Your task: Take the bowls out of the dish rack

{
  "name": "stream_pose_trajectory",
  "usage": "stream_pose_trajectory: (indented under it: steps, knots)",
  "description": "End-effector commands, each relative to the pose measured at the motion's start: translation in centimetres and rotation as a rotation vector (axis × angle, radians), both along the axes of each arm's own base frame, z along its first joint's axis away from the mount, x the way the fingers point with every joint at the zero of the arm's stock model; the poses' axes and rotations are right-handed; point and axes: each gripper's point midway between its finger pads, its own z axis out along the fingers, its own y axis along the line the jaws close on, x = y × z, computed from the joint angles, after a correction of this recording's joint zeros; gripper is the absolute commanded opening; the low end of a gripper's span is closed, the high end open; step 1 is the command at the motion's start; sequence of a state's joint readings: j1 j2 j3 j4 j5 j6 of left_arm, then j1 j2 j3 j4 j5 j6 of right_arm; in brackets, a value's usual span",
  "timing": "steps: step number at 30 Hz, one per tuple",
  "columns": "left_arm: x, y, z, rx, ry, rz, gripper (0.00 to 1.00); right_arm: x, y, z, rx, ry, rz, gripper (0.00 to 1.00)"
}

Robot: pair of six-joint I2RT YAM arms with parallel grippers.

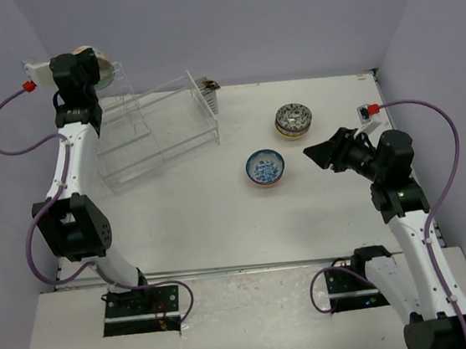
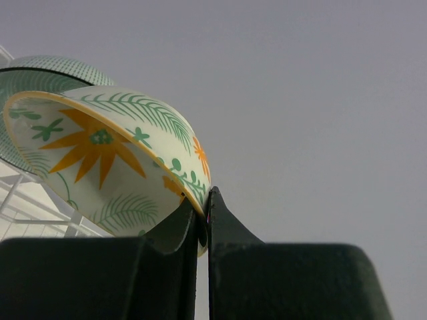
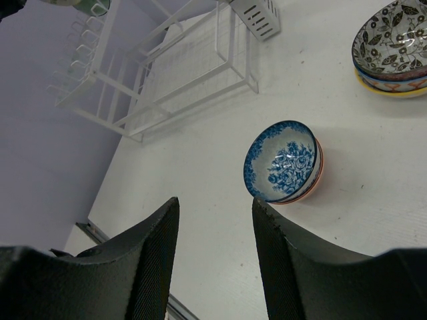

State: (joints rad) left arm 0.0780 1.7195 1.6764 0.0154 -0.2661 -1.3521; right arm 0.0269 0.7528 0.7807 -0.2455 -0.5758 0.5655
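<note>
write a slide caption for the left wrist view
Left gripper shut on the rim of a yellow-flower bowl, a green-checked bowl behind it.

The cream bowl (image 2: pixel 100 147) shows orange flowers and green ferns; the white bowl (image 3: pixel 283 160), blue roses.

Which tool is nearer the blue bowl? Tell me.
Right. The right tool sits open beside the blue bowl; the left tool is far off at the rack, gripping a flower bowl.
</note>
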Motion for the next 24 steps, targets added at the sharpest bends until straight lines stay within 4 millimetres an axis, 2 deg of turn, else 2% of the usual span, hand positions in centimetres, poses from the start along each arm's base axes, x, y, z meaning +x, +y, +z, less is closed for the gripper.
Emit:
stream_pose_trajectory:
  steps: [1,6,8,12,13,16,17,18,19,20,22,23,24]
  knots:
    - [-2.3,-1.0,6.2,-0.007,-0.174,-0.058,0.00,0.2,0.3,1.0,0.005,-0.051,0.020,0.49]
    - [-4.4,-2.5,7.7,0.011,-0.201,-0.098,0.00,0.3,0.2,0.9,0.004,-0.045,0.018,0.49]
    - [-4.9,-3.3,7.6,0.017,-0.207,-0.123,0.00,0.3,0.2,0.9,0.004,-0.045,0.018,0.49]
    - [-6.5,-6.4,9.0,0.066,-0.237,-0.223,0.00,0.3,0.2,0.9,0.003,-0.043,0.016,0.49]
    - [-7.5,-8.2,10.2,0.128,-0.261,-0.252,0.00,0.3,0.2,0.9,0.002,-0.042,0.016,0.49]
    - [-9.0,-10.7,12.0,0.307,-0.272,-0.256,0.00,0.3,0.1,0.9,-0.003,-0.045,0.007,0.49]
    - [-9.9,-13.1,12.4,0.346,-0.268,-0.299,0.00,0.1,-0.1,1.1,-0.007,-0.052,0.001,0.49]
    - [-10.6,-14.2,13.4,0.392,-0.280,-0.310,0.00,0.2,-0.4,1.2,-0.012,-0.056,-0.023,0.49]
    - [-11.0,-15.6,13.4,0.483,-0.275,-0.339,0.00,0.2,-0.6,1.3,-0.017,-0.064,-0.035,0.49]
    - [-11.7,-18.4,13.5,0.516,-0.276,-0.411,0.00,-0.1,-0.9,1.7,-0.021,-0.085,-0.053,0.49]
    - [-12.7,-22.1,12.6,0.635,-0.283,-0.547,0.00,0.0,-1.6,2.1,-0.028,-0.104,-0.109,0.49]
    - [-13.4,-25.2,11.5,0.669,-0.285,-0.641,0.00,-0.1,-2.0,2.2,-0.032,-0.109,-0.132,0.49]
    - [-13.9,-27.0,10.0,0.708,-0.255,-0.714,0.00,-0.4,-2.4,2.6,-0.037,-0.129,-0.159,0.49]
